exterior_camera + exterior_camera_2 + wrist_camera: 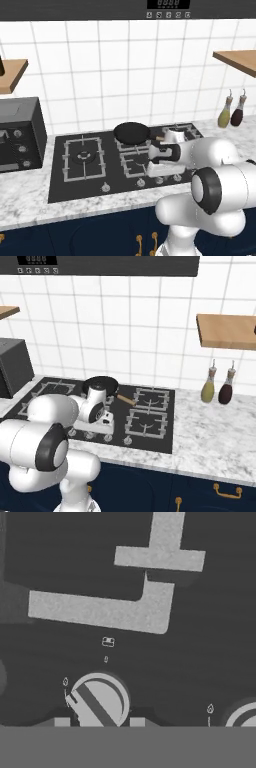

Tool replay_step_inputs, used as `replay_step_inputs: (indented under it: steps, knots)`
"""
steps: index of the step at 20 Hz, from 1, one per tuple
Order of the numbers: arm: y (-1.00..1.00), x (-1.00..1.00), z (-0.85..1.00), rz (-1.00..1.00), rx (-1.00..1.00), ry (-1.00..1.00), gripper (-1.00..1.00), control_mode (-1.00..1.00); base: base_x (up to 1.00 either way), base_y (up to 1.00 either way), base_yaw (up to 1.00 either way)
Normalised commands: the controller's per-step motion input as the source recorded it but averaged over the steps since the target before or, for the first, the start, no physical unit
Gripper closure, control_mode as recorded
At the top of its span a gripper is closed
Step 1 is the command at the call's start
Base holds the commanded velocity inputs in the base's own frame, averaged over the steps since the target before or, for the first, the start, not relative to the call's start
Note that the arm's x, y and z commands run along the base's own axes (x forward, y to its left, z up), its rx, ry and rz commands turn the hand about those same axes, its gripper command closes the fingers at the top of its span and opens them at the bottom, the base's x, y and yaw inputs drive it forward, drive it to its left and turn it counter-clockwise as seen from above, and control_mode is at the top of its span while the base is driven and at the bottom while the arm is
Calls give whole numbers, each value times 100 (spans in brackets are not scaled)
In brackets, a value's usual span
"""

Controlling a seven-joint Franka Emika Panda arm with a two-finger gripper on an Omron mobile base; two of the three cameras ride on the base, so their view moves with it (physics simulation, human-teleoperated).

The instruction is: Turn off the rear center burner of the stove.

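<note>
The stove (60, 192) is a black glass cooktop with grey grates and a front row of silver knobs. A black pan (132, 132) covers the rear center burner, leaving just a bit of its grate (121, 145) visible. My gripper (161, 175) points down over the knob row, right of the middle. In the hand view a round silver knob (98, 702) with a slanted ridge sits between my two fingertips (62, 722). The gripper (100, 722) is open, its jaws standing either side of the knob. From the right, the pan (100, 387) shows just behind my hand (98, 431).
A black microwave (17, 135) stands left of the stove. Two bottles (231, 112) stand on the marble counter at the right. A second knob (245, 714) lies right of the first. A grate corner (125, 607) lies beyond it. Wooden shelves hang on the wall.
</note>
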Motion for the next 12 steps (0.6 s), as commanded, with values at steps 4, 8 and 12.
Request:
replay_step_inputs:
  steps: [4,8,12]
  knots:
    - [0,-3,-14,-33,0,0,100,-100,0,0,0]
    - [2,-1,-18,-33,0,0,100,-100,0,0,0]
    - [3,0,-20,-33,0,0,100,-100,0,0,0]
